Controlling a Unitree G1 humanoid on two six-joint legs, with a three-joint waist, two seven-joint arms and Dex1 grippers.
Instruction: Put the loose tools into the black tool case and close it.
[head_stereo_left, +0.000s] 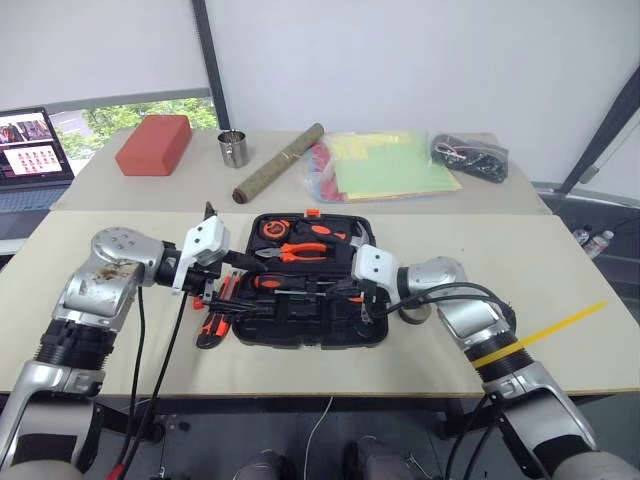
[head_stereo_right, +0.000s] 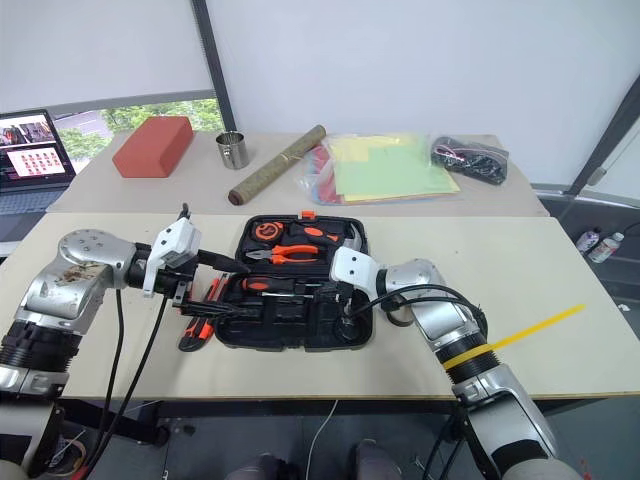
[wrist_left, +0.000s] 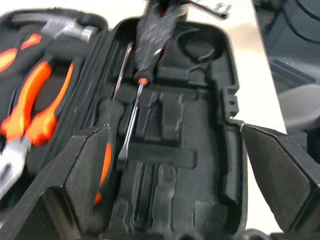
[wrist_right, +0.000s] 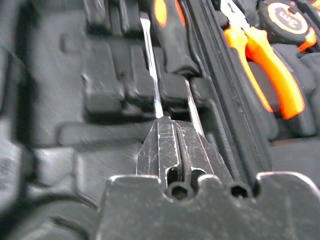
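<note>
Over the open tool case (head_stereo_left: 310, 335) | right gripper (wrist_right: 175, 145) shut over screwdriver (wrist_right: 152, 85) | left gripper (wrist_left: 170, 170) spread, empty | seating into slot judged next

matt black plastic tool case (head_stereo_left: 310, 330), shiny metal screwdriver (wrist_right: 152, 82)

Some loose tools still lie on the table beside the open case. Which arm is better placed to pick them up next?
Probably the left. The left gripper hangs open near the loose tools at the black tool case's left edge. The right gripper is shut over the case.
</note>
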